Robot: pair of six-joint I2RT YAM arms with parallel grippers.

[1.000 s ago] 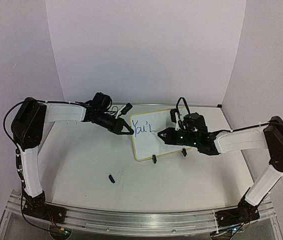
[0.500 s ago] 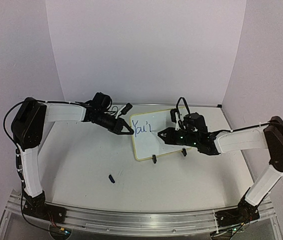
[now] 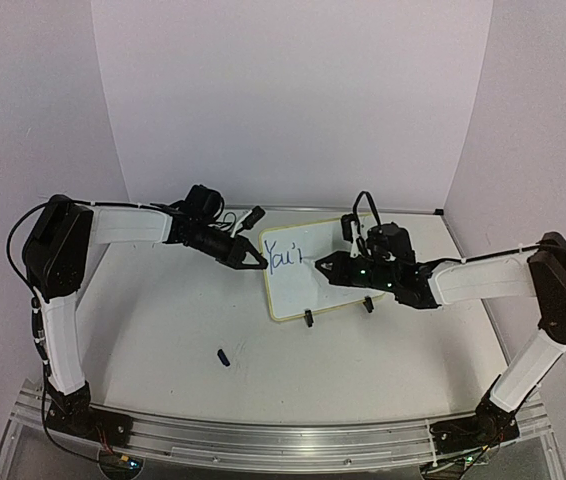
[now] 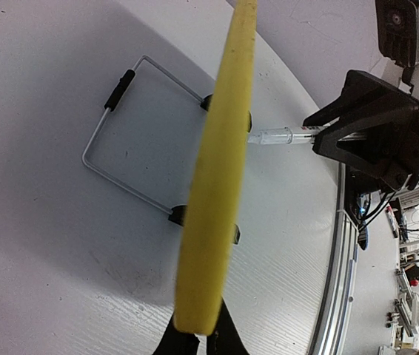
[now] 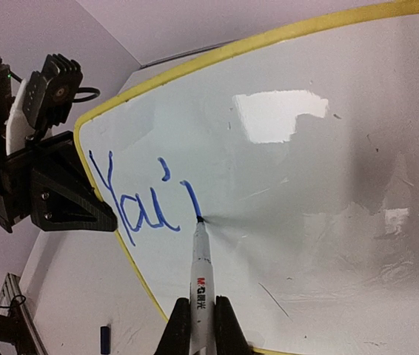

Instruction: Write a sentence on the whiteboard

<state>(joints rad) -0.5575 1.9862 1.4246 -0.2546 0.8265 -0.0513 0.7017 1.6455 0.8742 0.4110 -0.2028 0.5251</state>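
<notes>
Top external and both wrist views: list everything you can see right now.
whiteboard: one, white with yellow rim, propped up mid-table.
lettering: one short line, blue, "You'" plus a stroke, board's upper left.
clip feet: two, black, board's lower edge.
wire stand: one, silver, behind the board.
marker: one, white barrel, tip on the board.
small object: one, dark blue, on table, front left.
table: one, white.
left fingers: black, shut on the board's edge.
right fingers: black, shut on the marker.

The whiteboard [image 3: 303, 290] stands on the table [image 3: 163, 320], marker [image 5: 201, 270] touching it.
</notes>
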